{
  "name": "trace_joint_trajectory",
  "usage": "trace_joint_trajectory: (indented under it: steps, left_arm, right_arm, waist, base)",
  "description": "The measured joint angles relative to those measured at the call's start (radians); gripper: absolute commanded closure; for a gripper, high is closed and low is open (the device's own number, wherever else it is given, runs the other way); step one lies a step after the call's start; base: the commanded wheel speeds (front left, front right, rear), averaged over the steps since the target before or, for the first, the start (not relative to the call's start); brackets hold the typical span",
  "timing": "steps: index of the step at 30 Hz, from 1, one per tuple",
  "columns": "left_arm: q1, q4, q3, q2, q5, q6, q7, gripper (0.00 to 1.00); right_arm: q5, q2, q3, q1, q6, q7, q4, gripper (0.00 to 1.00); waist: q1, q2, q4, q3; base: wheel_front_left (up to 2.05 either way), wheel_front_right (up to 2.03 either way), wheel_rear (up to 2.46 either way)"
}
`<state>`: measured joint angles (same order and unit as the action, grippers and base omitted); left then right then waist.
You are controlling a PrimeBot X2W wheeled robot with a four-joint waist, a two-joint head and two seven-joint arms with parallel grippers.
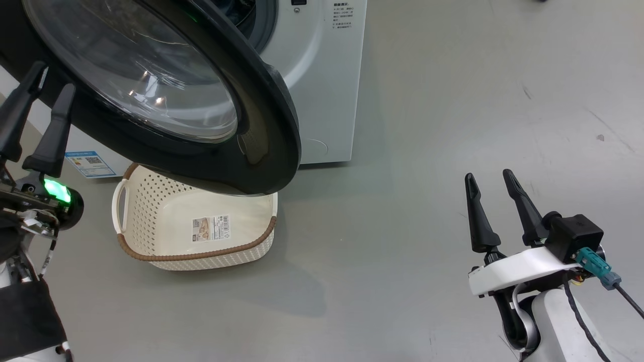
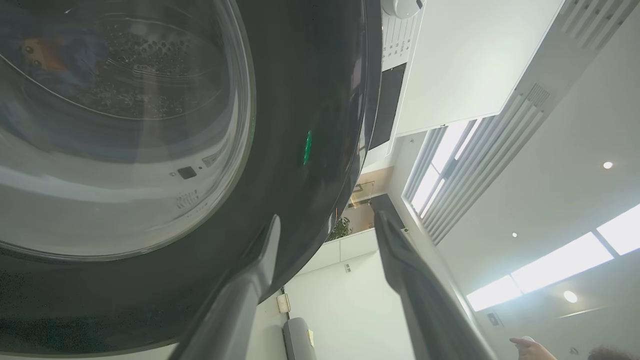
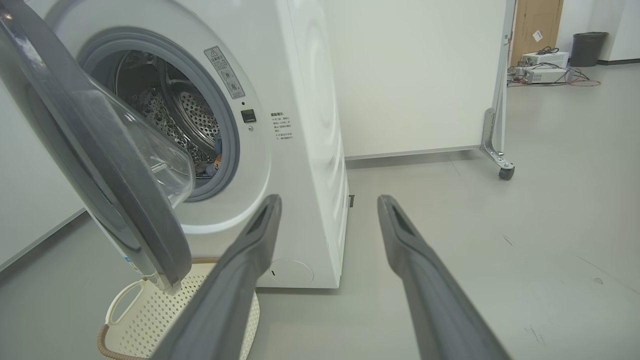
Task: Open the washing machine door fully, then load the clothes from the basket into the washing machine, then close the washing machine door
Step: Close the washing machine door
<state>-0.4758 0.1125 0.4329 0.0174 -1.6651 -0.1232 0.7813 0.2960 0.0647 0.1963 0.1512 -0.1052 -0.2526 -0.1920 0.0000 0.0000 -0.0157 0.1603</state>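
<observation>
Swung-out washing machine door [image 1: 271,125] hides the basket [image 1: 201,257] at its far end; clothes [image 3: 216,161] barely glimpsed inside; left end effector [image 2: 328,220] and right end effector [image 1: 489,175] gape empty.

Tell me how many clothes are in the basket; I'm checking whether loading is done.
0. The basket bottom is bare around its sticker, though the washing machine door hides its far edge. Some clothes show inside the drum.

lab-like test room: wheeled white partition [image 3: 415,75], cabled electronics [image 3: 542,67] and a bin [image 3: 587,47] on bare grey floor [image 3: 525,225]
</observation>
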Motion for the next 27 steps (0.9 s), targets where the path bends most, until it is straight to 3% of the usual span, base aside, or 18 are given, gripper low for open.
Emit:
trace_joint_trajectory:
  steps: [5,13,27]
  left_arm:
    - [0.007,-0.074,0.017,-0.001,0.035,0.0,-0.045,0.0]
    - [0.008,-0.233,0.045,0.004,0.213,0.0,-0.165,0.0]
    - [0.072,-0.425,-0.101,0.112,0.532,-0.001,-0.391,0.0]
  right_arm:
    - [0.0,0.0,0.0,-0.001,-0.001,0.0,0.002,0.0]
    - [0.0,0.0,0.0,-0.002,-0.007,0.0,0.013,0.0]
    - [-0.008,0.001,0.001,-0.001,-0.007,0.0,0.025,0.0]
  waist:
    - [0.0,0.0,0.004,-0.002]
    - [0.0,0.0,0.013,0.006]
    - [0.0,0.0,0.026,0.029]
  base:
    - [0.0,0.0,0.0]
    - [0.0,0.0,0.0]
    - [0.0,0.0,0.0]
